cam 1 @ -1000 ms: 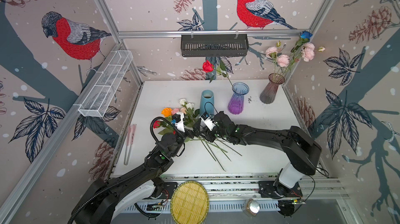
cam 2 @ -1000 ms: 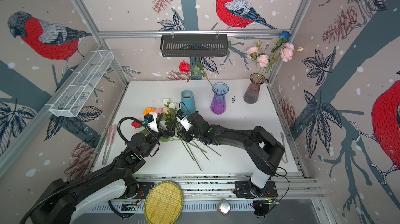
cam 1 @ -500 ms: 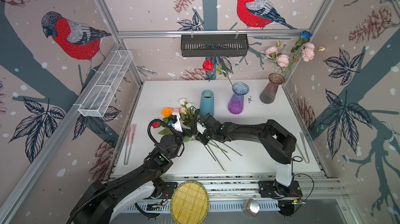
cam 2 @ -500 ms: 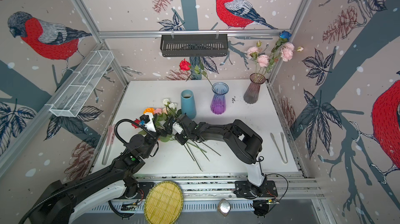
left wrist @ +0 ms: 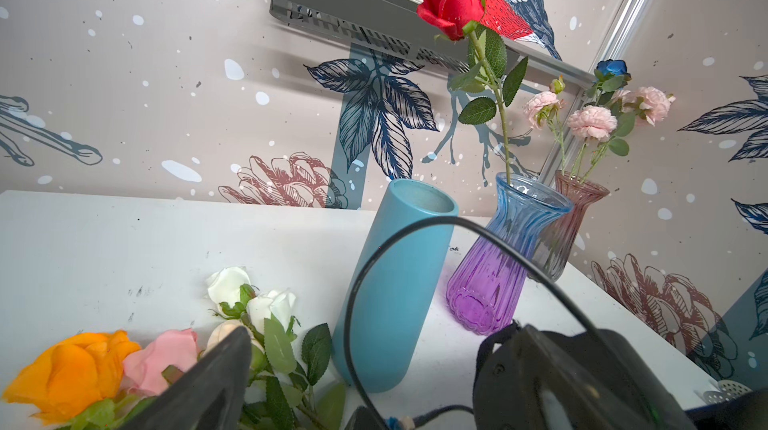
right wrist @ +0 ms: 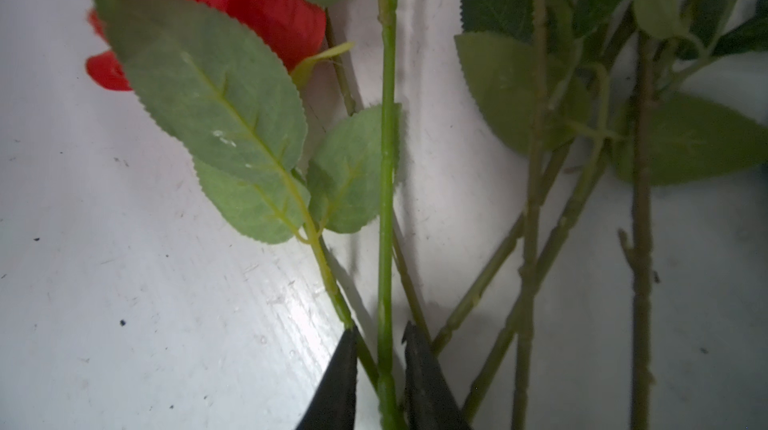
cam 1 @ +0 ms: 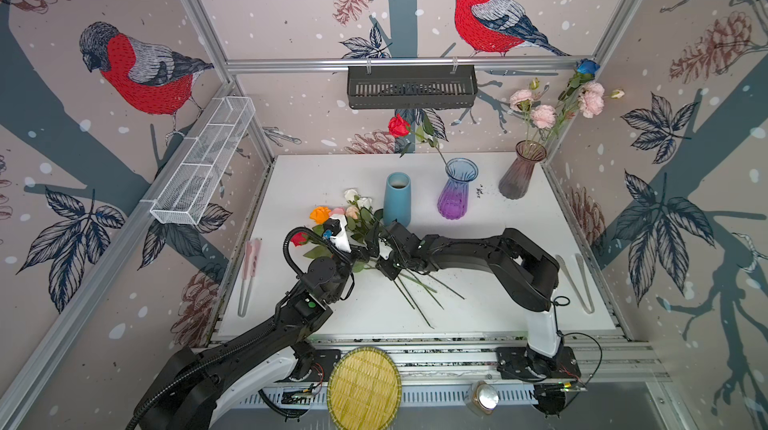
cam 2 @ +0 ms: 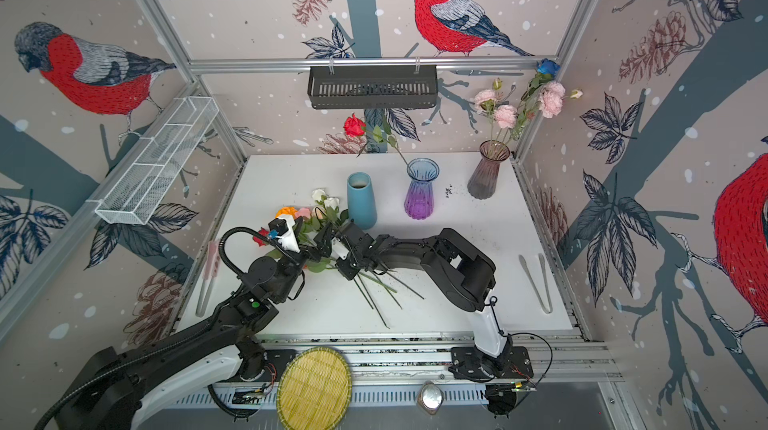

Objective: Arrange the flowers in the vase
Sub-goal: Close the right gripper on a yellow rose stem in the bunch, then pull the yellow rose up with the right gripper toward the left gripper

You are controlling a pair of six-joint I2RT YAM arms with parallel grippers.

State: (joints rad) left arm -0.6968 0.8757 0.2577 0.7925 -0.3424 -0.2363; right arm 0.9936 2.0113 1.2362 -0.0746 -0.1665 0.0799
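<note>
The table (cam 1: 498, 315) is a white board, scuffed and speckled with dark crumbs, closed in by walls papered with red-breasted birds, pine cones and dark leaves on aluminium posts. A black rack (cam 1: 411, 86) hangs on the back wall, a white wire basket (cam 1: 203, 161) on the left wall. Metal tongs (cam 1: 579, 282) lie near the right edge, a pink tool (cam 1: 250, 270) by the left edge, and a woven yellow tray (cam 1: 364, 388) sits off the front rail.

Along the back stand three vases: a plain blue vase (cam 1: 397, 199), a blue-to-purple glass vase (cam 1: 457, 188) with one red rose (cam 1: 398, 125) leaning left, and a smoky brown vase (cam 1: 521, 170) in the right corner with frilly pink carnations (cam 1: 542, 116) and a blue rose (cam 1: 588, 67).

The loose flowers (cam 1: 353, 215) lie in a heap just left of the blue vase: orange, pink, white and red heads with serrated green leaves, thin stems fanning toward the front.

The left gripper (left wrist: 365, 369) hangs spread wide above the heads, holding nothing. The right gripper (right wrist: 380, 374) reaches into the stems; in the right wrist view its dark fingers (right wrist: 338, 382) sit close on either side of one green stem (right wrist: 386, 182), with small gaps showing, so a firm pinch is not clear
</note>
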